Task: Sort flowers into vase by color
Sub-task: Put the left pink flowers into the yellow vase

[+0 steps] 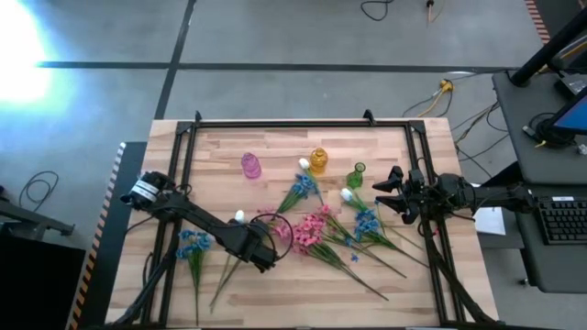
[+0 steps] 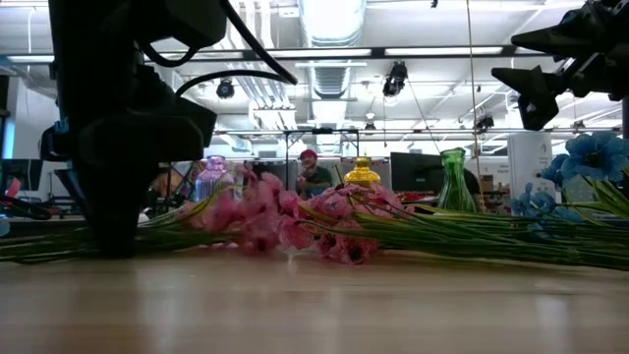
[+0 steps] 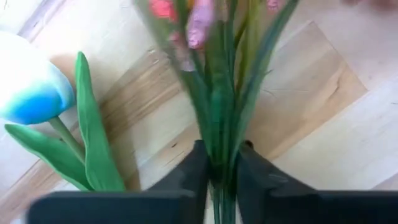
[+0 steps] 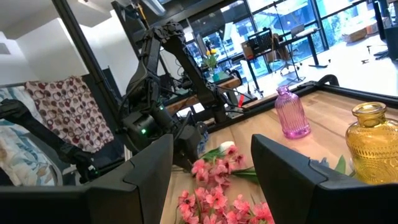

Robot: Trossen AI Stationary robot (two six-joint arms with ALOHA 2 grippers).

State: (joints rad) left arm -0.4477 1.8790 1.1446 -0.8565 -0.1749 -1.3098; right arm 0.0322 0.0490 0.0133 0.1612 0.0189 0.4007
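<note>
Pink flowers (image 1: 310, 229), blue flowers (image 1: 193, 243) and white buds (image 1: 239, 216) lie on their sides across the wooden table (image 1: 275, 302). A pink vase (image 1: 250, 166), a yellow vase (image 1: 318, 160) and a green vase (image 1: 356, 176) stand upright near the far edge. My left gripper (image 1: 266, 256) is down at the table, at the stem end of a pink flower, and shut on it. A white bud (image 3: 31, 87) lies beside it. My right gripper (image 1: 385, 189) hovers open above the table next to the green vase, holding nothing. My left gripper pinches the pink flower's green stems (image 3: 222, 134) between its two fingers (image 3: 196, 171), coming down at a slant from the table's left side. The stems run on ahead of the fingers, ending in the pink blossoms (image 3: 199, 25). The hold sits low over the tabletop.
More blue flowers (image 1: 367, 223) and long stems (image 1: 367, 266) spread over the table's right half under my right arm. A black frame rail (image 1: 275, 124) runs along the far edge and down both sides. Bare wood shows along the near edge. A person (image 2: 311, 169) sits in the room beyond.
</note>
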